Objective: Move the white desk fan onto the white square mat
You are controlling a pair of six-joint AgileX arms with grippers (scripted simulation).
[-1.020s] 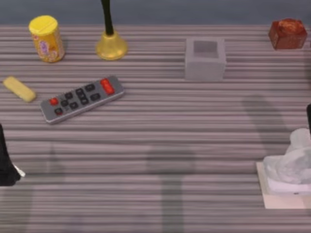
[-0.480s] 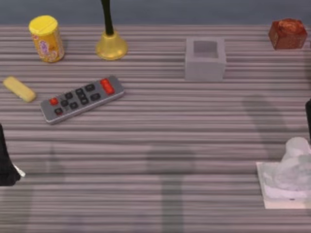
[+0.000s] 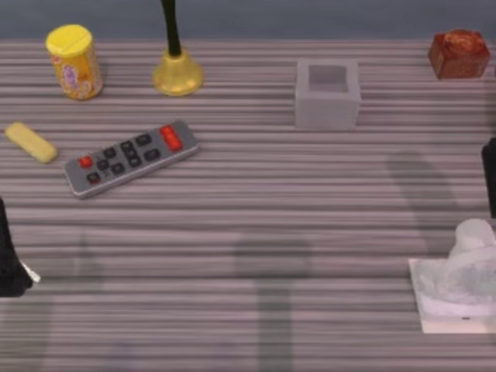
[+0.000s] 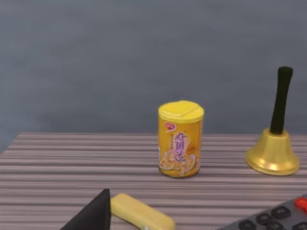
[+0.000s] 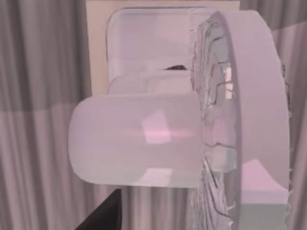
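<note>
Right gripper (image 3: 490, 186) shows only as a dark sliver at the right edge of the top view, above and apart from the white desk fan (image 3: 471, 262); whether its fingers are apart or together cannot be told. Fan stands on the white square mat (image 3: 425, 304) at the near right of the striped table (image 3: 256, 225), base on the sheet, with bare mat showing along the fan's left side and near edge. In the right wrist view the fan (image 5: 192, 129) fills the picture: cylindrical motor housing, round grille head edge-on, rounded base beneath, and a strip of mat (image 5: 98, 48) past the base; a dark wedge at the lower border is probably part of a finger, too little to judge. Left gripper (image 3: 9, 263) sits at the far left edge of the top view, well apart from the fan; finger state not visible, only a dark tip in its own wrist view. Taking the fan as landmark: pale grey hollow cube (image 3: 327, 94) lies up-left of it, toward the far side; red block (image 3: 459, 54) directly beyond it in the far right corner. Grey remote (image 3: 130, 158) with red buttons lies well to the fan's left, angled. Beyond the remote's right end, brass bell (image 3: 177, 68) with black handle; farther left, yellow can (image 3: 74, 62), and a yellow bar (image 3: 31, 142) just left of the remote. Left wrist view shows the can (image 4: 180, 139), bell (image 4: 274, 143) and bar (image 4: 141, 215) upright or lying as said.
</note>
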